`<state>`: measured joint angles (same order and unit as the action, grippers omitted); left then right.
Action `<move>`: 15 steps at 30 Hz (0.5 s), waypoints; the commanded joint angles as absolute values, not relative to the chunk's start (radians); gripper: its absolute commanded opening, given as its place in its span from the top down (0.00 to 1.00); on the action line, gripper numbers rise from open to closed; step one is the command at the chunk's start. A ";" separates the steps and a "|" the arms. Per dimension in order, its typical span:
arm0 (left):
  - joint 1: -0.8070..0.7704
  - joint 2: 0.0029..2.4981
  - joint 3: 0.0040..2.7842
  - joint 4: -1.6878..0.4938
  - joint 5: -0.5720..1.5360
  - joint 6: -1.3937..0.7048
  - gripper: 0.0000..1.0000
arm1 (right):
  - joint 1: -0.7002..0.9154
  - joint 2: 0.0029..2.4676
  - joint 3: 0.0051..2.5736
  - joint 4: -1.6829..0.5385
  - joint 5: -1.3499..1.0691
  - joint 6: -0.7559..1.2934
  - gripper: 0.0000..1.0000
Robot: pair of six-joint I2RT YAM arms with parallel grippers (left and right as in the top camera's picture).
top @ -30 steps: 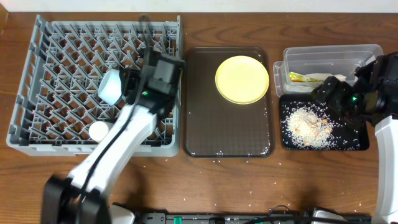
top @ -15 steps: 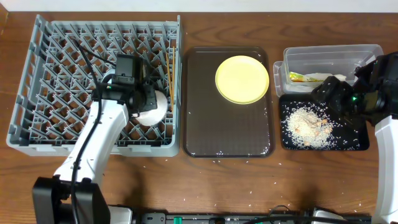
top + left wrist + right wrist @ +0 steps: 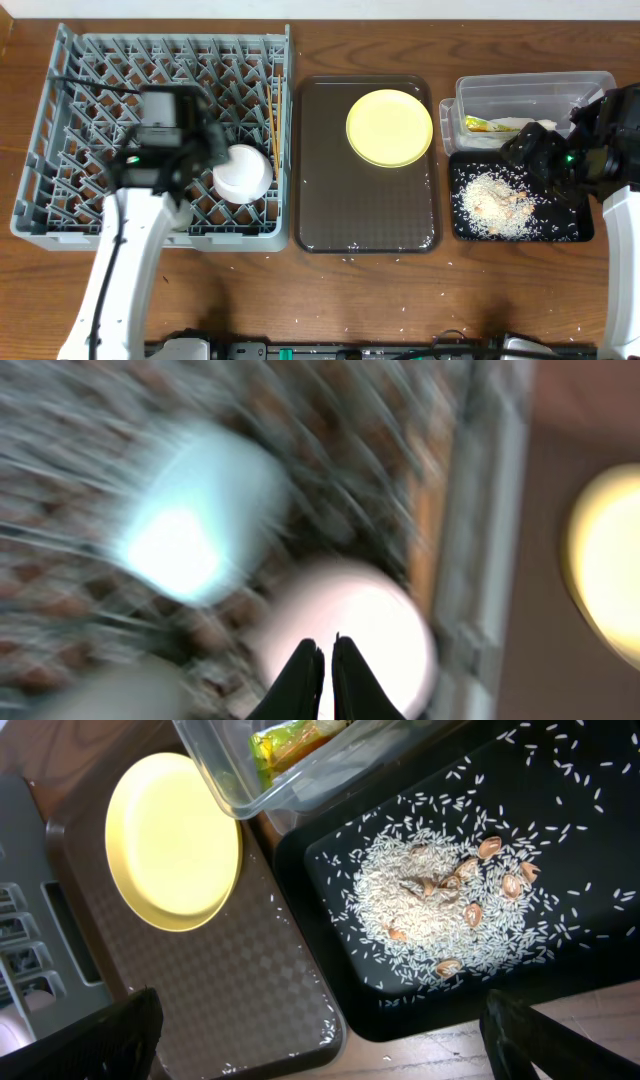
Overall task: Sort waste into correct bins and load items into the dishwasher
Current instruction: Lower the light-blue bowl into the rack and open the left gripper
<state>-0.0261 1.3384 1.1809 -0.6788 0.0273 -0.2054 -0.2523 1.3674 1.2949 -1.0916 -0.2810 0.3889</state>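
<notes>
The grey dish rack (image 3: 60,120) holds a white bowl (image 3: 243,172) and two chopsticks (image 3: 273,125) near its right side. My left gripper (image 3: 205,152) hovers over the rack just left of the white bowl. The left wrist view is badly blurred. In it the jaws (image 3: 322,652) are shut and empty above the white bowl (image 3: 375,625), with the light blue bowl (image 3: 195,525) beyond. The yellow plate (image 3: 389,127) lies on the brown tray (image 3: 365,210). My right gripper (image 3: 340,1040) is wide open and empty above the black tray (image 3: 575,230) of rice scraps (image 3: 495,195).
The clear tub (image 3: 530,92) behind the black tray holds the green-orange wrapper (image 3: 480,124) and a white napkin (image 3: 535,126). Loose rice grains lie on the brown tray's front edge (image 3: 300,1040) and on the wooden table.
My left arm swung left across the rack and away from the white bowl, which now stands free in the rack. The right arm has not moved.
</notes>
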 commanded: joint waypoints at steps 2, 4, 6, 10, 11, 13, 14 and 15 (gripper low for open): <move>0.073 1.421 1.195 -0.604 -0.173 -0.153 0.92 | -0.255 1.363 1.299 -1.092 -0.289 0.385 0.01; 0.126 1.493 1.195 -0.534 -0.169 -0.148 0.92 | -0.255 1.363 1.299 -1.093 -0.289 0.385 0.01; 0.161 1.550 1.195 -0.485 -0.169 -0.146 0.92 | -0.255 1.363 1.299 -1.093 -0.289 0.385 0.01; 0.180 1.602 1.195 -0.450 -0.110 -0.108 0.92 | -0.255 1.363 1.299 -1.092 -0.289 0.385 0.01; 0.180 1.602 1.195 -0.454 -0.048 -0.097 0.92 | -0.255 1.363 1.299 -1.093 -0.289 0.385 0.01; 0.179 1.601 1.195 -0.471 0.117 -0.097 0.92 | -0.255 1.363 1.299 -1.093 -0.289 0.385 0.01; 0.179 1.601 1.195 -0.480 0.163 -0.098 0.92 | -0.255 1.363 1.299 -1.092 -0.289 0.385 0.01; 0.178 1.601 1.195 -0.487 0.193 -0.098 0.92 | -0.255 1.363 1.299 -1.093 -0.289 0.385 0.01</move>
